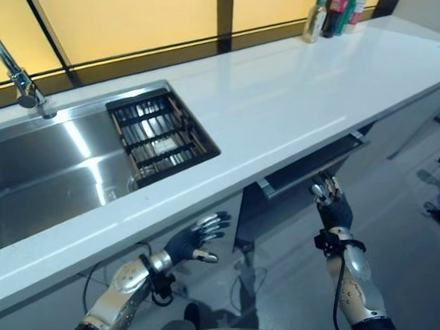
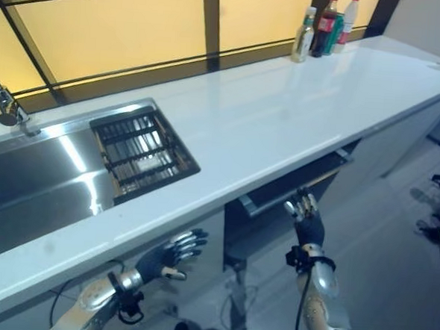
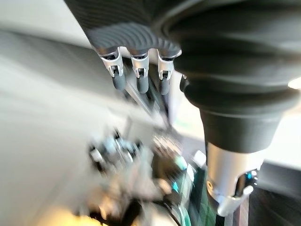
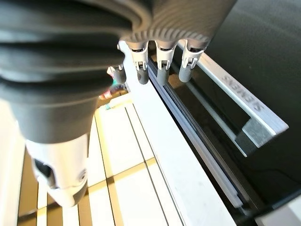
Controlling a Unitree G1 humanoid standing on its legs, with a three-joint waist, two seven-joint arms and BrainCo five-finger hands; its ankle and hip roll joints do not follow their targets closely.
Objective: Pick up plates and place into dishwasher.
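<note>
Fingers of the right hand (image 1: 330,204) reach straight forward, just below the dishwasher handle (image 1: 313,165) (under the counter (image 1: 298,102)). Left hand (image 1: 193,240) hangs open, holding nothing.

Worktop (image 1: 298,102) mostly bare (bottles (image 1: 334,13) far corner), rack (image 1: 160,134) filling sink's right side

Countertop (image 1: 283,101): long, white, running under the amber window (image 1: 125,13).
Sink (image 1: 32,176): steel basin at the left end.
Rack (image 1: 160,135): dark slatted insert inside the sink's right side.
Faucet (image 1: 20,78): behind the basin.
Bottles (image 2: 326,22): clustered at the far back of the counter.
</note>
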